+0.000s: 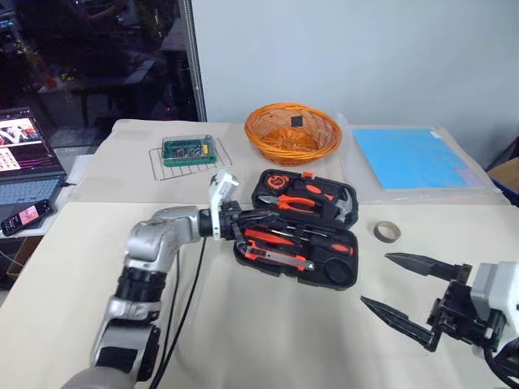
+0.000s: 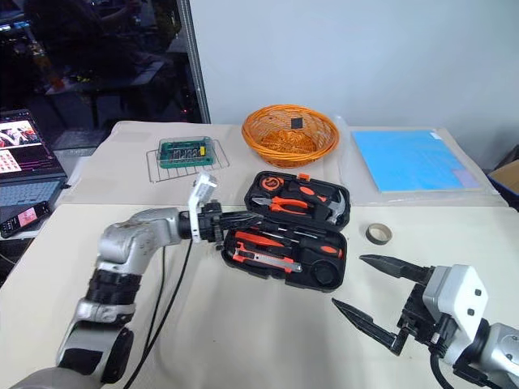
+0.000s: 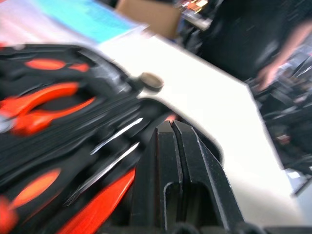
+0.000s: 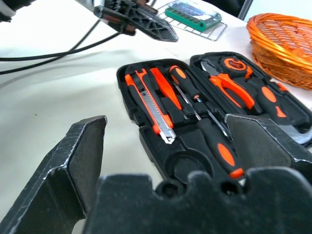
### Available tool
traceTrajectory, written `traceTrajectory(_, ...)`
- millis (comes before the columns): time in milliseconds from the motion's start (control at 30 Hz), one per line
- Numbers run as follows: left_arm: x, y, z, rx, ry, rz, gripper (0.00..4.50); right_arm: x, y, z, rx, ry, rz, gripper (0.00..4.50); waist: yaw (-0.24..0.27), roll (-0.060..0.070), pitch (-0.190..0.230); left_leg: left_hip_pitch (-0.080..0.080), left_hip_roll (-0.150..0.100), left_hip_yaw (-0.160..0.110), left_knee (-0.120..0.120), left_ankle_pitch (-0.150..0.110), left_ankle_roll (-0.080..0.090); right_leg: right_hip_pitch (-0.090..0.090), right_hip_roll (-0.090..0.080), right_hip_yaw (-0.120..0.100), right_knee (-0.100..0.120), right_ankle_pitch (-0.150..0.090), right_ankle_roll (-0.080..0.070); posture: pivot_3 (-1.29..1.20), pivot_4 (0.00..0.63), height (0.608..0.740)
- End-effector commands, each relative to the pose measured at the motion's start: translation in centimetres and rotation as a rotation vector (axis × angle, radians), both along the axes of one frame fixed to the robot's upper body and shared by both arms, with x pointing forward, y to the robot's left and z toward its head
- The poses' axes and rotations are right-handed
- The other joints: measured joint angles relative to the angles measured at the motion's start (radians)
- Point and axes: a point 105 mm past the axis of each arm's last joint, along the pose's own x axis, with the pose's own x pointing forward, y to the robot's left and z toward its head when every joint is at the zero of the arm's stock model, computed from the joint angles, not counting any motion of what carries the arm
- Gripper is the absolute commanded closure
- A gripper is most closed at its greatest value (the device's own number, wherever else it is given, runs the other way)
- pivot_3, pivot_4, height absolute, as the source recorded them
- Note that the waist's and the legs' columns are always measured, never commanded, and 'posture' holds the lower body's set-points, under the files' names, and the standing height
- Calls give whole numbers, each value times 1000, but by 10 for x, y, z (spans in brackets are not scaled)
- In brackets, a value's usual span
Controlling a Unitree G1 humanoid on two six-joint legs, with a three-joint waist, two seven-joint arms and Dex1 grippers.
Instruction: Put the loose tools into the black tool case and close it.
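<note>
The black tool case [image 1: 298,228] lies open mid-table, screwdrivers and utility knife [image 4: 156,111] seated in their slots. My left gripper [image 1: 253,220], clenched on nothing, hovers over the case's near half. The tape roll [image 1: 387,232] sits loose beside the case, so packing isn't finished. My right gripper [image 1: 403,294], spread wide and empty, waits near the tape; I reckon it grabs that next. Beige cloth table [image 1: 268,332]; wicker basket [image 1: 293,132] behind the case.

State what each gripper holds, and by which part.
Nothing held. The left gripper is shut on nothing, beside the black tool case; the right gripper is open and empty.
</note>
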Motion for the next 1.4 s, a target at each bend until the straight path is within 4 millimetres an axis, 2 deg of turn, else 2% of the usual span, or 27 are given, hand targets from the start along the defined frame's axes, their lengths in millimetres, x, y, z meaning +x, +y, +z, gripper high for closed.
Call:
traceTrajectory(33,-6,1,-11,114,-42,26,4451,1,3,3,-8,-25,18,0,3,-1,1,0,0,0,0,0,0,0,0,0,0,0,-1,0,150,740)
traceTrajectory(167,1,13,-50,359,-14,113,4451,2,4,2,-11,-21,27,0,12,-1,1,0,-1,0,1,0,0,1,-1,-1,0,-1,-2,0,150,740)
traceTrajectory(233,-5,15,-63,465,-34,72,4451,2,3,2,-14,-19,26,0,15,-1,1,2,-1,0,1,0,0,2,-1,-1,0,-1,-2,0,150,740)
traceTrajectory(533,-13,4,-81,591,-16,-2,4451,-2,5,1,-19,-10,22,0,13,4,-3,9,1,1,0,0,-2,6,-2,0,0,-4,4,0,150,740)
traceTrajectory(633,-7,1,-69,514,-79,21,4451,-4,4,0,-9,-4,0,0,14,5,-4,9,1,1,-1,0,-2,6,-2,1,0,-4,4,0,150,740)
traceTrajectory(700,-2,-4,-41,361,-144,44,4451,-2,2,1,23,-13,-49,0,14,5,-4,9,1,1,-2,0,-1,5,-2,1,0,-4,3,0,150,740)
traceTrajectory(767,-2,-2,-20,242,-182,52,4451,5,-4,0,42,-18,-138,0,14,4,-3,6,1,1,-2,0,-1,3,-5,1,0,-4,3,0,150,740)
traceTrajectory(833,-5,-1,-6,176,-206,36,4451,11,-12,-3,47,-6,-222,0,13,2,-2,0,1,1,-1,1,-2,-2,-6,1,0,1,-4,0,150,740)
traceTrajectory(933,-15,5,19,81,-220,-20,4451,32,-26,-1,2,-32,-401,0,8,2,-1,-1,2,1,-1,1,-3,-3,-5,0,0,1,-5,0,150,740)
traceTrajectory(1033,-30,5,33,44,-263,-98,3740,47,-42,-18,-142,106,-460,0,1,2,-1,-1,1,1,-1,1,-3,-3,-3,0,0,1,-5,0,150,740)
traceTrajectory(1100,-36,3,39,29,-282,-128,3031,57,-51,-24,-193,160,-489,0,0,2,0,-1,1,2,-1,1,-2,-3,-3,0,-1,1,-5,0,150,740)
traceTrajectory(1200,-47,-12,48,6,-335,-170,1918,76,-65,-27,-256,204,-515,0,6,1,1,-2,0,2,-1,1,-2,-2,-2,-2,-2,1,-5,0,150,740)
traceTrajectory(1300,-56,-24,54,-14,-358,-195,921,101,-79,-35,-351,250,-537,728,-1,0,2,-2,-2,2,0,1,-1,-2,-1,-1,-3,1,-4,0,150,740)
traceTrajectory(1400,-57,-28,55,-2,-371,-193,884,131,-85,-37,-436,252,-561,1719,-10,-1,4,-2,-3,2,-1,1,0,-1,0,0,-5,1,-4,0,150,740)
